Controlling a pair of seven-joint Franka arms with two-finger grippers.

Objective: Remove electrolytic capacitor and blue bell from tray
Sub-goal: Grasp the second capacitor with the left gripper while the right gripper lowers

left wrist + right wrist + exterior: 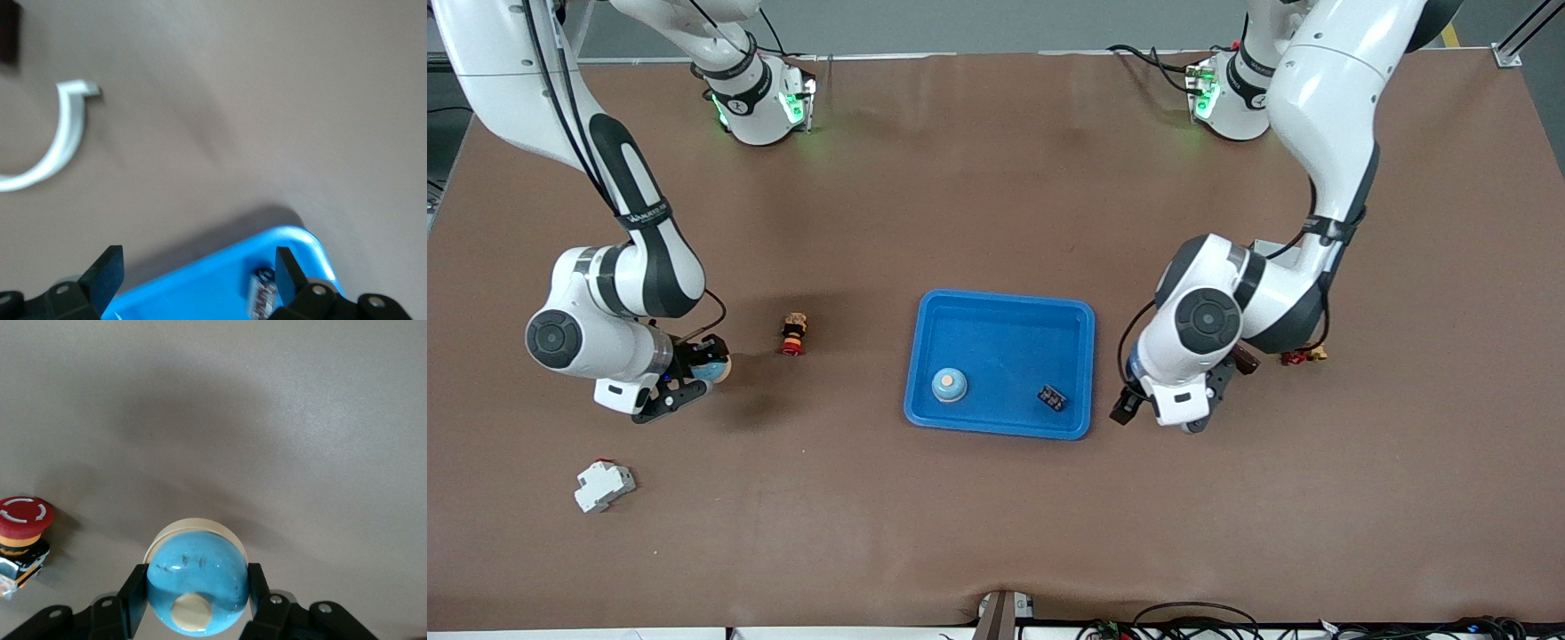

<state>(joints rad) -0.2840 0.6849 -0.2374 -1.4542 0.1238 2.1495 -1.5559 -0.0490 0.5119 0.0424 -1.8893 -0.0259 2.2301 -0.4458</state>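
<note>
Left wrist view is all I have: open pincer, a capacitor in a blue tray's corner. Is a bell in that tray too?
Observer: Yes, a blue bell sits in the tray, toward the right arm's end from the capacitor.
Operator: And the right pincer?
Observer: Right pincer is shut on a second blue bell, over the table toward the right arm's end.
Operator: Anything beside it?
Observer: A red emergency stop button lies on the table between it and the tray.
</note>
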